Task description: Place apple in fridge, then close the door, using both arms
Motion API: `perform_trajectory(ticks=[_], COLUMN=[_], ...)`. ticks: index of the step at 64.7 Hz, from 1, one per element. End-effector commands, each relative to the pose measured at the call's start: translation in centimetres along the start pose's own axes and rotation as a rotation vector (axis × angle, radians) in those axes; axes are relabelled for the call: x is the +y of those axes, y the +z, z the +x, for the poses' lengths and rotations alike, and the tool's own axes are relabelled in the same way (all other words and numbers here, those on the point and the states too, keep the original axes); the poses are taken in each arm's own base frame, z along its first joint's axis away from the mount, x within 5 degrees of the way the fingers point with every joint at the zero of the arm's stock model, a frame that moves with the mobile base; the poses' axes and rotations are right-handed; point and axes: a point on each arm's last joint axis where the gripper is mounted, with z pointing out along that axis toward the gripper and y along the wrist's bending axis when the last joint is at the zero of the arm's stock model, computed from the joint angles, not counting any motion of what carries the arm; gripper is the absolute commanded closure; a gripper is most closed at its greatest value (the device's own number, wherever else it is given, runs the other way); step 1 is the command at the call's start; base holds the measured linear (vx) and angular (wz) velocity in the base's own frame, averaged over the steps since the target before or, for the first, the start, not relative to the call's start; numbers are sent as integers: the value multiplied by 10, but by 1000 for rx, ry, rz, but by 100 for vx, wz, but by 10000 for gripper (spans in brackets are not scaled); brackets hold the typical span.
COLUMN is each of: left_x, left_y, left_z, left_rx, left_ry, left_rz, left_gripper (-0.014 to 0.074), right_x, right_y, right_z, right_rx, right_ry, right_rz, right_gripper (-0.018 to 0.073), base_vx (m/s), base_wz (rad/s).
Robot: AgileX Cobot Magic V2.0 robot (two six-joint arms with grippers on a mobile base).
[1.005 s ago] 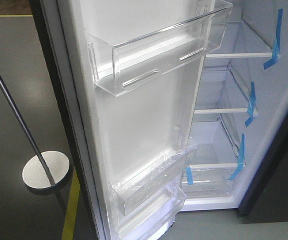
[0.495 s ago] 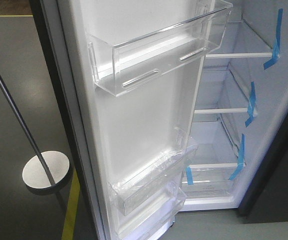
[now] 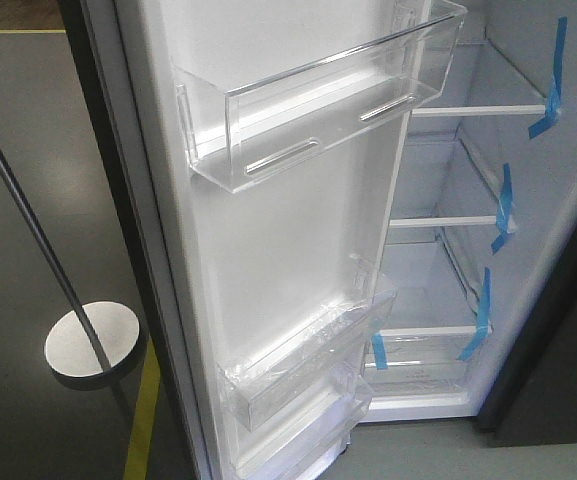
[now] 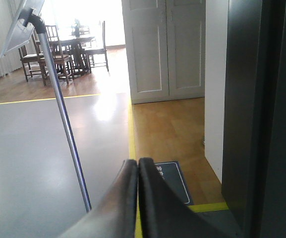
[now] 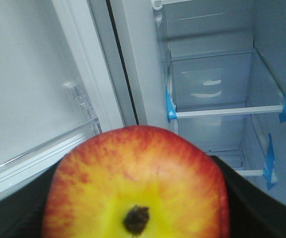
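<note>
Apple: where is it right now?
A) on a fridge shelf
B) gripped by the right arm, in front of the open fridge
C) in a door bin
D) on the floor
B: the right wrist view shows the apple clamped in the right gripper, with the shelves of the fridge bare beyond it.

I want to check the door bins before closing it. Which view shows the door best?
The front view: the door fills it, white inner side with clear bins. The right wrist view shows only a slice and one bin behind the apple; the left wrist view shows just a dark edge, probably its outside.
</note>
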Motion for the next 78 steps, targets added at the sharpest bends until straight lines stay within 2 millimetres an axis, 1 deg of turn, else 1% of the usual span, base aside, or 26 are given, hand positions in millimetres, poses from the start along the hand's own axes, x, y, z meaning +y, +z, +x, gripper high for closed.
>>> perform_trajectory(ticks=[1, 58, 73, 78], left_x=[0, 0, 0, 0], left_y=[-3, -3, -3, -3], left_z=[-13, -13, -13, -13], left_rx=[-106, -106, -106, -106], left_ry=[-12, -12, -12, -12], left_rz=[1, 1, 1, 1], left_gripper=[603, 603, 603, 603], right_x=[3, 3, 4, 5], right_y=[-16, -16, -16, -16], right_z=[-19, -19, -20, -23], right_rx=[-139, -139, -153, -184], right_ry=[-9, -9, -1, 11], right_rz=[-4, -4, -9, -31], right_gripper=[500, 500, 500, 500], base_vx=[0, 0, 0, 0], base_wz=[0, 0, 0, 0])
